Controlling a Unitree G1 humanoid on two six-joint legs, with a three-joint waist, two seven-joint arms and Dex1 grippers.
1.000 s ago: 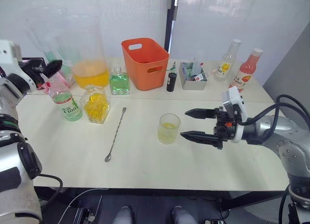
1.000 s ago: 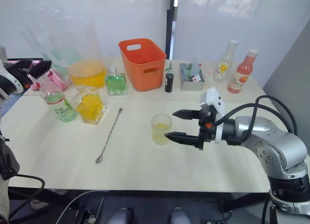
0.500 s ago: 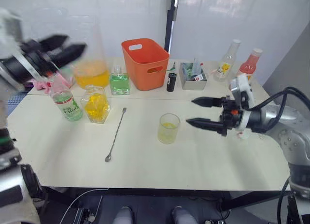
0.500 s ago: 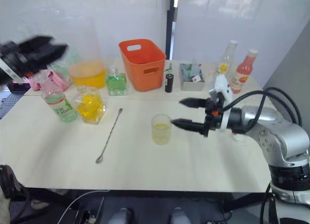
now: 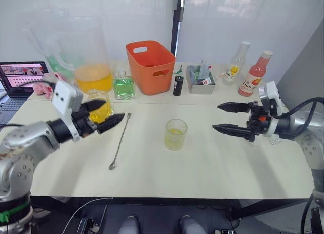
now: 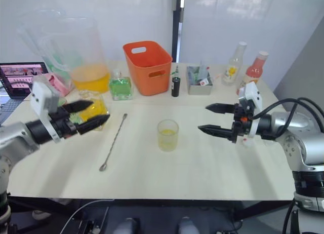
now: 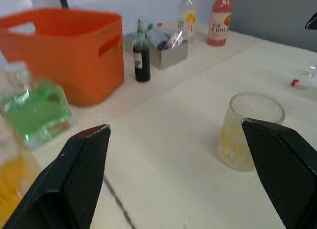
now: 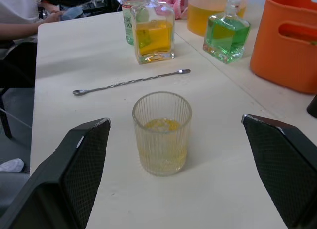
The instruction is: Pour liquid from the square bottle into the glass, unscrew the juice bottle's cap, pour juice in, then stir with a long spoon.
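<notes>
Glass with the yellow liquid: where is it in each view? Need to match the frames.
Left eye view: glass mid-table, between the two grippers.
Right eye view: glass mid-table, right of the long spoon.
Left wrist view: glass near the finger on the picture's right side.
Right wrist view: glass centred between the fingers.
Shared landmark: orange basket, behind the glass.

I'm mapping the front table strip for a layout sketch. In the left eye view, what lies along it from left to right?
left gripper → long spoon → glass → right gripper
</notes>
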